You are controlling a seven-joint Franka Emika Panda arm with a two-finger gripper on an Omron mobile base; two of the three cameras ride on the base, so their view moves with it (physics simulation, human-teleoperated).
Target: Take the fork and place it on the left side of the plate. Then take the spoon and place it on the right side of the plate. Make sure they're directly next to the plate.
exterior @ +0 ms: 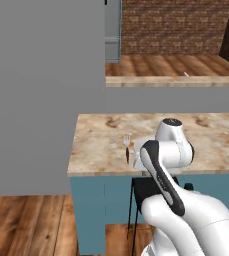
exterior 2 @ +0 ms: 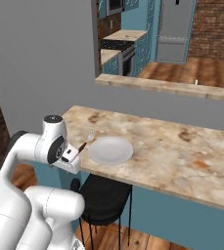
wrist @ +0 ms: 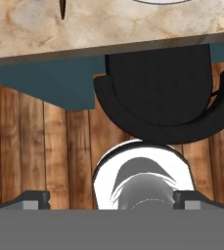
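The gripper (wrist: 111, 200) stands wide, its fingers empty, held off the counter's front edge above a black stool (wrist: 162, 97) and the plank floor (wrist: 40, 161). One fork (exterior 2: 87, 139) lies on the marbled counter (exterior 2: 172, 146) just left of the one plate (exterior 2: 110, 150); whether they touch is hard to tell. A grey wall (exterior: 41, 90) stands to the left, and brick (exterior: 171, 25) lies beyond the far counter.
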